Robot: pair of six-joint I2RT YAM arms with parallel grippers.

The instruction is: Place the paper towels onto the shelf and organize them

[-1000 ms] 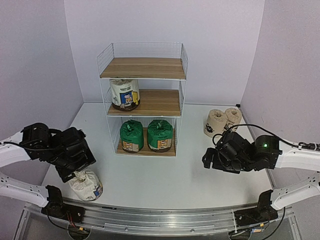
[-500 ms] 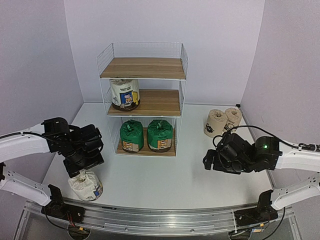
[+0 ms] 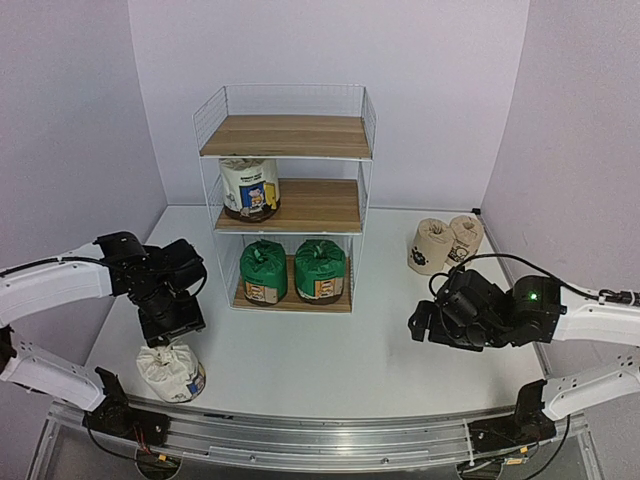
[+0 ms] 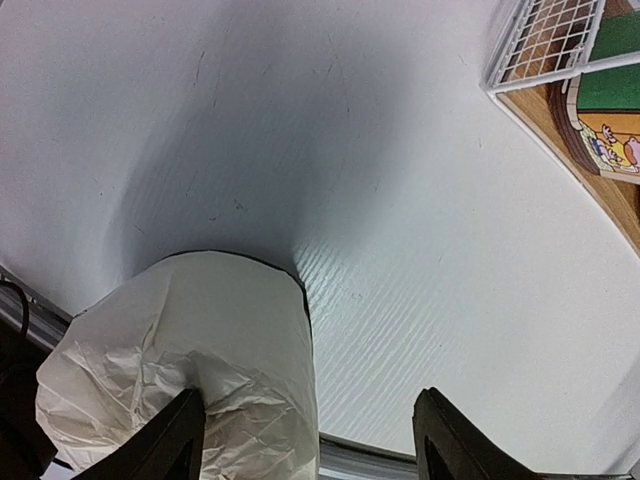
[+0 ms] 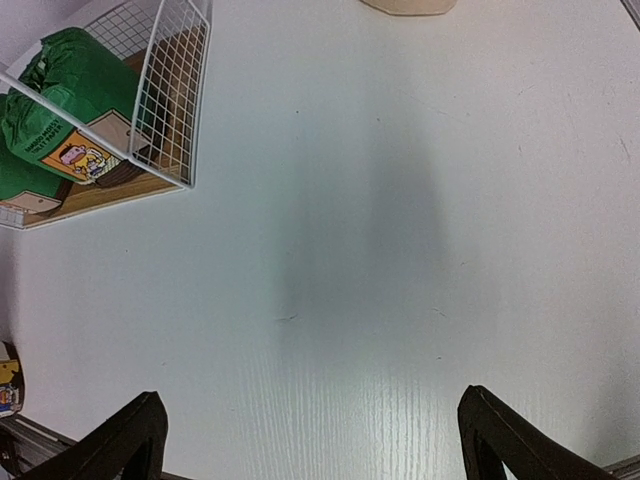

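The shelf (image 3: 288, 136) stands mid-table. Its top board is bare, a white paper towel roll (image 3: 249, 188) sits left on the middle board, and two green rolls (image 3: 264, 270) (image 3: 320, 270) fill the bottom. A second white roll (image 3: 172, 372) stands on the table at the front left. My left gripper (image 3: 172, 333) hovers just above and behind it, open. In the left wrist view that roll (image 4: 200, 340) lies against my left finger (image 4: 180, 440), not gripped. Two tan rolls (image 3: 432, 245) (image 3: 465, 235) stand at the right. My right gripper (image 3: 420, 325) is open and empty over the table.
The right wrist view shows the shelf's wire side (image 5: 170, 90) with a green roll (image 5: 70, 70) at upper left and a tan roll's edge (image 5: 405, 4) at the top. A metal rail (image 3: 320, 425) runs along the near table edge.
My left gripper has lowered toward the front-left white roll and shifted right toward the shelf; the roll stays on the table. The right arm has barely moved.
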